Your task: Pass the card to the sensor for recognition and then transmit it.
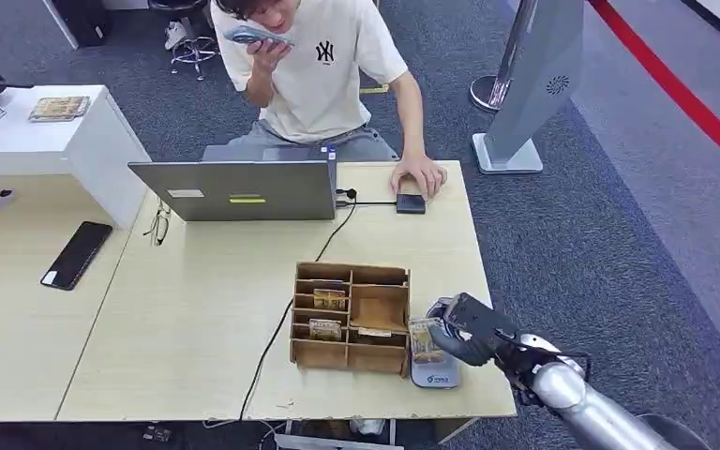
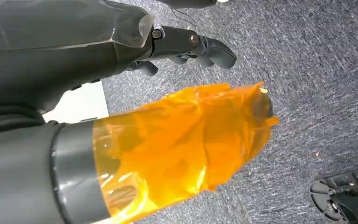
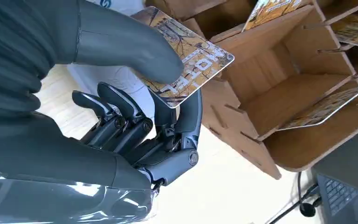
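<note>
My right hand (image 1: pixel 469 330) pinches a yellow-brown printed card (image 1: pixel 424 339) between thumb and finger, holding it just above the grey sensor pad (image 1: pixel 436 375) near the table's front edge. The right wrist view shows the card (image 3: pixel 191 58) under the thick thumb (image 3: pixel 121 46), with dark fingers (image 3: pixel 186 112) beneath it. My left hand (image 2: pixel 182 46) hangs over the carpet and holds nothing; its thumb (image 2: pixel 182 149) is wrapped in orange tape.
A wooden divided box (image 1: pixel 350 316) with more cards (image 1: pixel 329 299) stands just left of the sensor. Behind it are a laptop (image 1: pixel 244 189), a cable and a small black device (image 1: pixel 411 203) under a seated person's hand (image 1: pixel 419 175). A phone (image 1: pixel 76 254) lies far left.
</note>
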Controlling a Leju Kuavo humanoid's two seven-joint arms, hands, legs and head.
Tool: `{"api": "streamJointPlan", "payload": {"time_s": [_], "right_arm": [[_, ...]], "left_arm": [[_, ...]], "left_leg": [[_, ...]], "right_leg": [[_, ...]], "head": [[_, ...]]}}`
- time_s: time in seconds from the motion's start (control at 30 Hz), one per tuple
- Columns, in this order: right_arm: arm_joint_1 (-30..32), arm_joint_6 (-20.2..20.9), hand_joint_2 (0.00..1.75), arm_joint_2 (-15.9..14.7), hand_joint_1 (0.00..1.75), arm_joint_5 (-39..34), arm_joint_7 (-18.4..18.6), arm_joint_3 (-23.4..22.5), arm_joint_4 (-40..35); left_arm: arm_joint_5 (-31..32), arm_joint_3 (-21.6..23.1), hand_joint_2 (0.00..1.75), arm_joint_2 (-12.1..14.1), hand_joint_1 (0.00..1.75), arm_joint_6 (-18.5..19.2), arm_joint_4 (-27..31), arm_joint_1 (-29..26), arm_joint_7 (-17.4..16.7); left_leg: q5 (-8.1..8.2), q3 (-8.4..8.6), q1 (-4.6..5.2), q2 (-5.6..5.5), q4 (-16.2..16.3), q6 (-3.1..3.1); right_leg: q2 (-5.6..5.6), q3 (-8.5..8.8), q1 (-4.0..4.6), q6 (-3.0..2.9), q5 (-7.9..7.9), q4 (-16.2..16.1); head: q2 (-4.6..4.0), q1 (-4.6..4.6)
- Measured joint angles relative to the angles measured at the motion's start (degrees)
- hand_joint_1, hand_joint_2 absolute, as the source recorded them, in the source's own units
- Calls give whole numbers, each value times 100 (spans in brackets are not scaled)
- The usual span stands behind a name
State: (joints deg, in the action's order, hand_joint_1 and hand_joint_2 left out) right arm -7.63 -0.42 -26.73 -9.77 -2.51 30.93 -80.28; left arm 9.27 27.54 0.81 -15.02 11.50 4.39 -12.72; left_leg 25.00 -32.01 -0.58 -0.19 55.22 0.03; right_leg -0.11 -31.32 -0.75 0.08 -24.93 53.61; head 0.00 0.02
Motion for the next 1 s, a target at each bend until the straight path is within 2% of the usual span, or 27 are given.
{"api": "streamJointPlan", "payload": {"time_s": [0.8,1.0], "right_arm": [[5,-70,175,66,175,371,0,42,131],[5,-70,175,123,175,361,-133,39,247]], "left_arm": [[0,0,0,-24,0,-2,0,-1,9],[0,0,0,-24,0,-9,0,-1,13]], "left_leg": [[0,1,0,0,0,0],[0,1,0,1,0,0]], "right_leg": [[1,0,0,0,0,0],[1,0,0,0,0,0]], "head": [[0,0],[0,0]]}}
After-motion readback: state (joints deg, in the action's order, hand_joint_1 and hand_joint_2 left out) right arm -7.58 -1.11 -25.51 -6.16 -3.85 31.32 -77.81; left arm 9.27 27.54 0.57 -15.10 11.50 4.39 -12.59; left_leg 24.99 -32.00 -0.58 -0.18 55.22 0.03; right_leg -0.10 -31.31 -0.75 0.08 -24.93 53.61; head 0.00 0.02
